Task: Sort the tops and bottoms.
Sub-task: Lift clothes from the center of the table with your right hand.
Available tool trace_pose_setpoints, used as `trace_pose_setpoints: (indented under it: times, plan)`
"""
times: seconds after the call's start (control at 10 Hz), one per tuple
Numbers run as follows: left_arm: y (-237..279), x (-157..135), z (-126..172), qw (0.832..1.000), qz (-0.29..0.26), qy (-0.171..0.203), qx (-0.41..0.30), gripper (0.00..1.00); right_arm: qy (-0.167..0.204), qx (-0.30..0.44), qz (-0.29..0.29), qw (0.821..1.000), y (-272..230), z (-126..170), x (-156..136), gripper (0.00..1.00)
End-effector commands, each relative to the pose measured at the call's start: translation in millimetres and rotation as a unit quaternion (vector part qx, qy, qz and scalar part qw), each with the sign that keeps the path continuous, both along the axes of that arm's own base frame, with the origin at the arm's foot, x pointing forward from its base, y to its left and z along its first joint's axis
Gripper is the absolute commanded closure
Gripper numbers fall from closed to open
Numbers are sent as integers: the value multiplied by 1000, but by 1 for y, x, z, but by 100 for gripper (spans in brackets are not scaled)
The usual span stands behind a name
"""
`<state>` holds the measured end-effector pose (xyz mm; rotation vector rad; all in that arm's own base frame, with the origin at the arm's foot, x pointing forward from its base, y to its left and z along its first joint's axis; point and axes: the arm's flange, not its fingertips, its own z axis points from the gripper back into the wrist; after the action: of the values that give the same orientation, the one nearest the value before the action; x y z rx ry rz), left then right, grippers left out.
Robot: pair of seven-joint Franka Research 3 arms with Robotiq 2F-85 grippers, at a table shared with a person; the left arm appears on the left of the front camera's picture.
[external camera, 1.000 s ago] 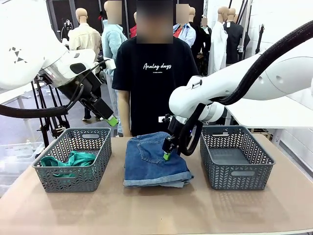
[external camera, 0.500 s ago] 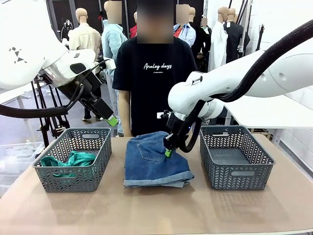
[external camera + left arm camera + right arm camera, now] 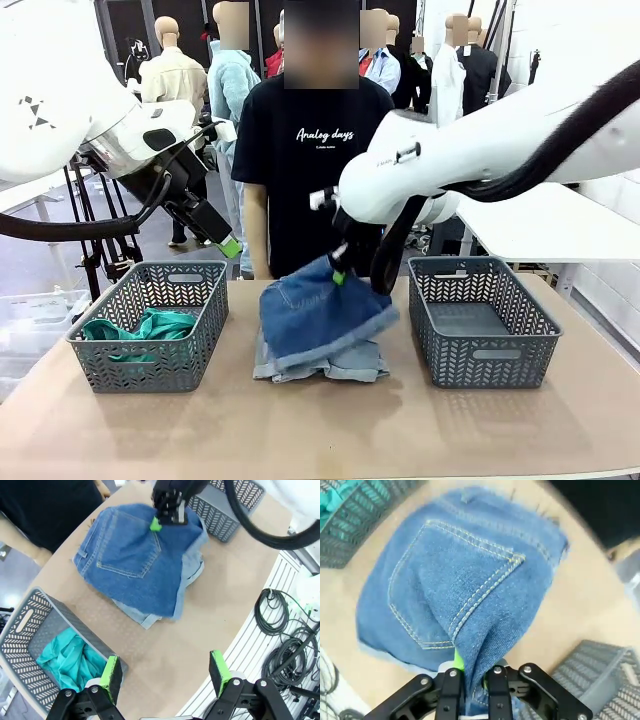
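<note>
Right now my right gripper [image 3: 340, 276] is pinched tight on a fold of the dark blue shorts [image 3: 318, 318], holding their far edge up over the middle of the table [image 3: 300, 430]. Their near edge hangs down onto the pale blue shorts [image 3: 345, 368], which lie flat underneath. My left gripper [image 3: 231, 246] is spread wide and holds nothing, up over the far side of the left basket [image 3: 105, 370]. The teal top [image 3: 150, 327] lies crumpled in that basket. The right basket [image 3: 480, 355] sits just right of the shorts.
</note>
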<state>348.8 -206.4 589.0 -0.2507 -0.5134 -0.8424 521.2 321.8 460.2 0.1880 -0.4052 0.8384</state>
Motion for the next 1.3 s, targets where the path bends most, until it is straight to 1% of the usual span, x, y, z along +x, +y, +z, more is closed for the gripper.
trace_pose_setpoints:
  times: [0.0,0.2,0.3,0.5,0.6,0.7,0.8,0.9,1.0,1.2]
  plan:
    - [0,-1,1,1000,0,2,-3,9,-114,8,-16,993,-5,51,-43,100]
    - [0,-1,1,1000,0,2,-3,9,-182,23,-23,983,-8,101,-71,100]
    - [0,-1,1,1000,0,2,-3,9,-202,24,-29,979,-11,118,-84,100]
    - [0,-1,1,1000,0,2,-3,9,-211,12,-60,976,-25,142,-106,100]
    - [0,-1,1,1000,0,2,-3,9,-217,15,-65,974,-32,153,-116,100]
    - [0,-1,1,1000,0,2,-3,9,-232,22,-70,970,-40,163,-125,100]
    - [0,-1,1,1000,0,2,-3,9,-240,29,-76,967,-45,166,-128,100]
    - [0,-1,1,1000,0,2,-3,9,-204,30,-63,976,-46,153,-115,100]
    - [0,-1,1,1000,0,2,-3,9,-224,27,-60,972,-39,167,-121,100]
    - [0,-1,1,1000,0,2,-3,9,-224,27,-60,972,-39,167,-121,100]
